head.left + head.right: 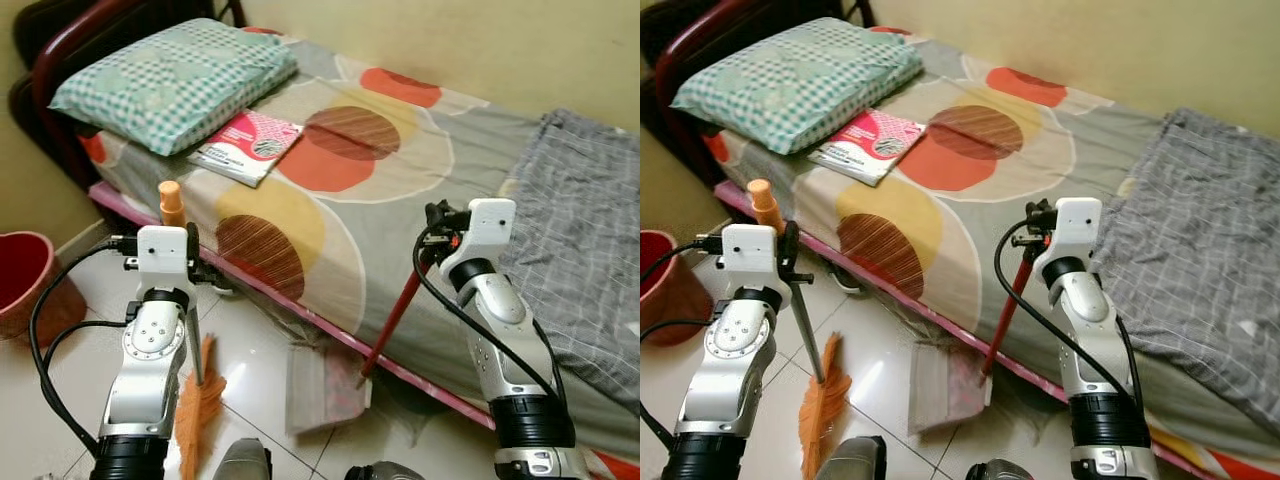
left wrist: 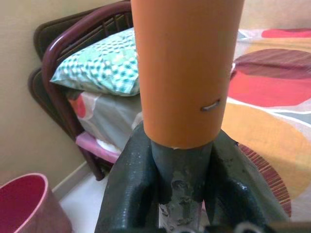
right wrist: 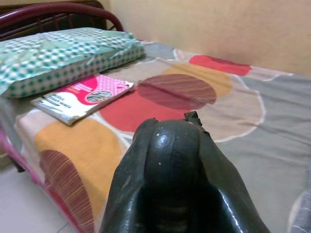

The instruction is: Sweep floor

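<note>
Place: a bedroom in a home.
Bed (image 1: 420,200): single, with a dark curved metal headboard (image 2: 63,53) and a sheet printed with large circles.
Bedding: a green checked pillow (image 1: 170,80) by the headboard, a grey plaid blanket (image 1: 590,260) at the other end.
Walls: plain yellow.
Floor (image 1: 260,350): glossy pale tiles.
Household item: a red bucket (image 1: 25,275) near the headboard.

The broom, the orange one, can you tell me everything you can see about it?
The broom has feathery orange bristles resting on the pale tiled floor, a thin grey metal-looking shaft, and a smooth orange cap at the top of the handle. It stands nearly upright, leaning slightly, in front of the bed. The left gripper is shut on the grey shaft just below the orange cap, its black fingers pressed against either side.
</note>
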